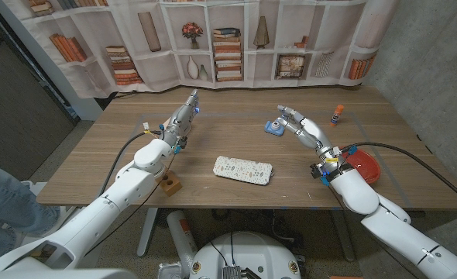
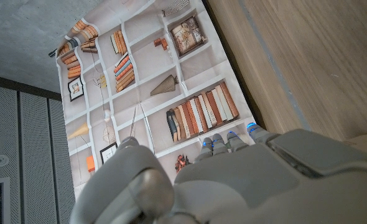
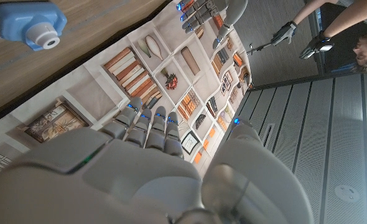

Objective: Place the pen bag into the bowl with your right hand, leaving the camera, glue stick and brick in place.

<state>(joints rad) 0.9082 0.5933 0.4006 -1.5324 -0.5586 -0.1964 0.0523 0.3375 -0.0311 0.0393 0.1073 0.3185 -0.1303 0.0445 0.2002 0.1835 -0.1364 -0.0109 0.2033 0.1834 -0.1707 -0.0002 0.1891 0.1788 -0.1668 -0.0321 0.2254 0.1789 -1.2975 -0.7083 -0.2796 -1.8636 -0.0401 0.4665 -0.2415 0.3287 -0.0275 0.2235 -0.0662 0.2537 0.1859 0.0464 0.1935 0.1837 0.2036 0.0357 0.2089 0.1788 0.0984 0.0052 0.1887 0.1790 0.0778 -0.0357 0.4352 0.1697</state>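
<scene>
**Pale patterned pen bag lies untouched at the table's middle**

Pale and speckled, the pen bag (image 1: 243,170) lies flat on the wooden table (image 1: 236,132), near the front edge and between your two arms, with neither hand touching it.

Your right hand (image 1: 294,120) is raised over the table beyond the pen bag, fingers stretched out together and holding nothing. Just beside its fingertips sits the blue camera (image 1: 273,128); from the head view you cannot tell whether they touch it. The right wrist view shows the same camera (image 3: 30,23) lying on the wood ahead of the hand's straight fingers (image 3: 147,124).

The red bowl (image 1: 361,164) stands by your right forearm, close to the table's right front edge. The glue stick (image 1: 336,115), with its orange cap, stands upright far back on the right, well apart from the rest.

Your left hand (image 1: 183,114) reaches over the table's left half, fingers extended and holding nothing. The small wooden brick (image 1: 170,184) sits at the front edge beside your left forearm
</scene>
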